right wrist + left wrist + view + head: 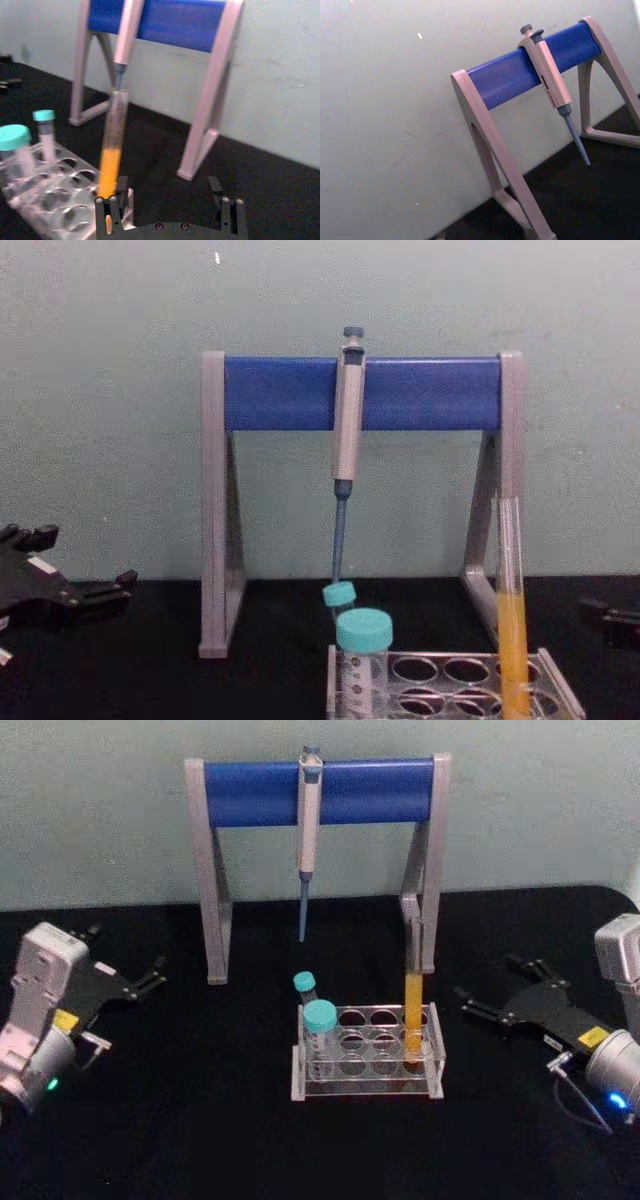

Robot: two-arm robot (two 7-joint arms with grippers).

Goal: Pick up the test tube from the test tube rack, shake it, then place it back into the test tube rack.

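A plain pale green wall (90, 810) stood behind a black tabletop (180, 1120) (matte, with little sheen), meeting it in a straight line. Light fell evenly, and a few small marks flecked the wall.

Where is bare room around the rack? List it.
Bare black table lies between the left gripper and the clear plastic rack, and between rack and right gripper. Crowded: rack's left end, two teal-capped tubes; its right end, the orange-filled glass tube.
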